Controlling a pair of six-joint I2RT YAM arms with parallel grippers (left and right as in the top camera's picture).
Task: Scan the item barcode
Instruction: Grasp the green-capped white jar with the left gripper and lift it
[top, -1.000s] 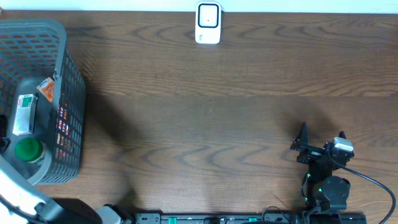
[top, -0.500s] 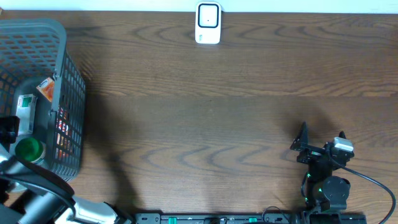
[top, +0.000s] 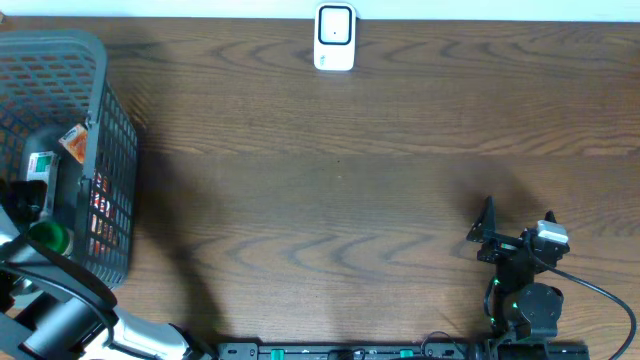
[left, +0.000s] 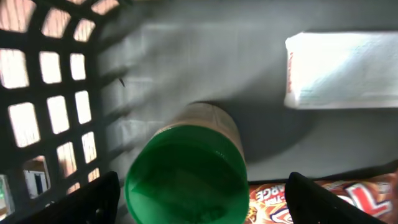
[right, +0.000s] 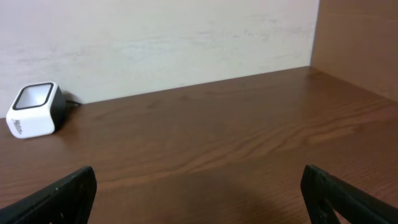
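A dark brown, wood-grain counter (top: 330, 190) fills the scene. Ahead of the right tool (right: 198, 177) it runs to a pale, off-white wall (right: 161, 37) with faint streaks. To that tool's front right, a brown wooden side panel (right: 357, 37) stands upright and meets the wall at a corner. The light is soft and even. Blurred shadows lie on the counter, and a dull sheen shows ahead of the tool.
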